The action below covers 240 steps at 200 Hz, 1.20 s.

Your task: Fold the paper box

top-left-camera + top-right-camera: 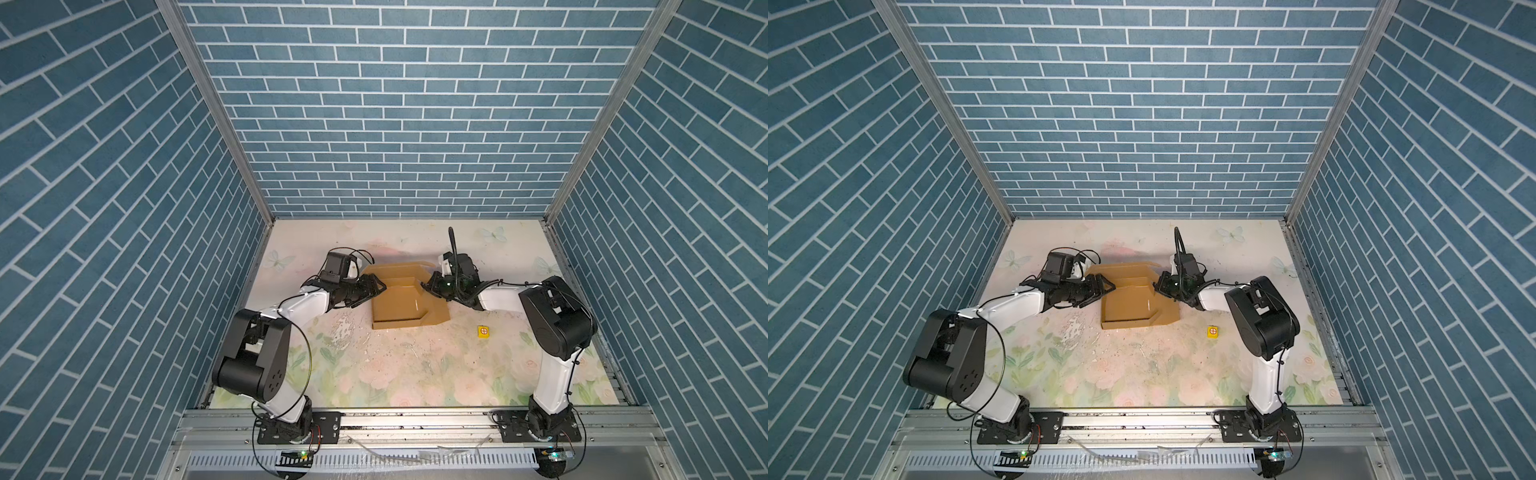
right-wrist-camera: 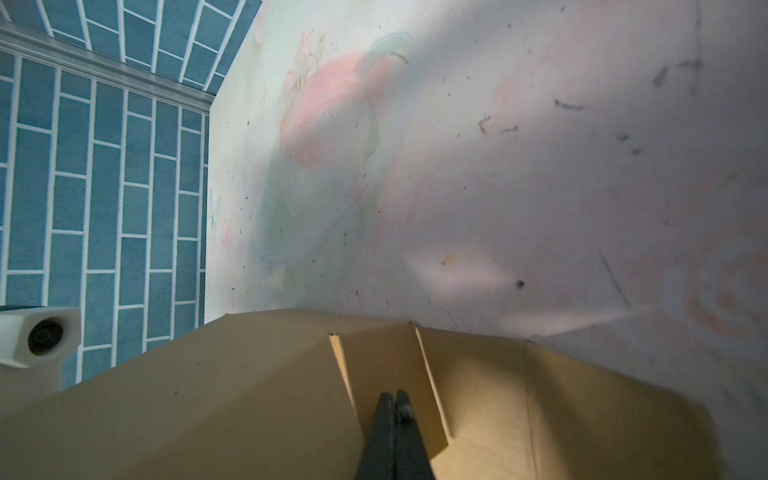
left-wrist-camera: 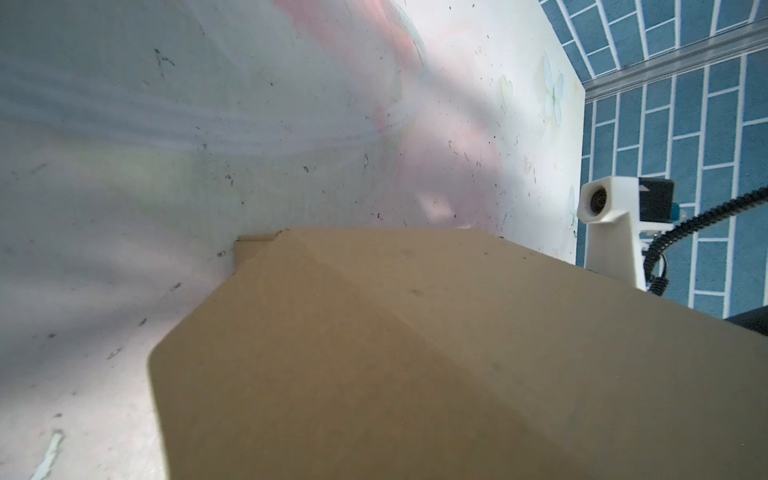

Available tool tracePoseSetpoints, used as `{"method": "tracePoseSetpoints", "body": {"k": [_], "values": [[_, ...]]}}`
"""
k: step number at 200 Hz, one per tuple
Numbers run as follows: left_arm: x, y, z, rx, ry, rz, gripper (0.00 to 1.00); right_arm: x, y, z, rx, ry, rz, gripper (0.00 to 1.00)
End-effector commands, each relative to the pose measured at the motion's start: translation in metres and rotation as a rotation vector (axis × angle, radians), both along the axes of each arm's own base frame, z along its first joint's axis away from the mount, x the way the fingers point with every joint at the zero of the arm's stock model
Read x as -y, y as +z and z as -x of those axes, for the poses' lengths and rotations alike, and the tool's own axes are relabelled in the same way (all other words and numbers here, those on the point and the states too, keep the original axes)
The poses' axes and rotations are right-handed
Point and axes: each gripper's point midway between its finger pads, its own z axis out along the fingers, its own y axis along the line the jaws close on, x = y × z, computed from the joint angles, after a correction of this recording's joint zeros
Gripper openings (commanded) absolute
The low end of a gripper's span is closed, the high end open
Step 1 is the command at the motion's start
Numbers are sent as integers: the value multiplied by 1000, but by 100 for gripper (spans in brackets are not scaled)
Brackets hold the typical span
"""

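The paper box (image 1: 399, 303) (image 1: 1125, 303) is plain brown cardboard, half folded, standing mid-table with its far and side walls raised and its right flap sloping outward. My left gripper (image 1: 374, 291) is at the box's left wall, its jaws spread apart in both top views. In the left wrist view the cardboard (image 3: 415, 353) fills the lower frame and hides the fingers. My right gripper (image 1: 426, 286) is at the box's right wall. In the right wrist view its fingers (image 2: 386, 415) are pressed together, lying against a narrow flap panel (image 2: 382, 361) inside the box.
A tiny yellow cube with a red crossed circle (image 1: 483, 331) (image 1: 1213, 331) lies on the floral table to the box's right, near the right arm. Blue brick walls enclose the table on three sides. A metal rail (image 1: 415, 419) runs along the front edge.
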Motion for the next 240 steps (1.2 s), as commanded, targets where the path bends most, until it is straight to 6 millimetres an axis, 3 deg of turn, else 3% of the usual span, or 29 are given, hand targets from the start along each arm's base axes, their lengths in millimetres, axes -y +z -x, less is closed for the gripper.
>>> {"method": "tracePoseSetpoints", "body": {"k": [1,36,143,240], "values": [[7,-3,6,-9,-17,10,73,-6,15,1,-5,-27,-78,0],[10,-5,7,-13,-19,8,73,-9,14,0,-24,-50,-131,0],[9,-6,9,-16,-12,6,72,14,2,-2,-61,-197,-211,0],[19,-2,8,-7,-26,32,69,-19,8,-2,-99,-137,-263,0]]}}
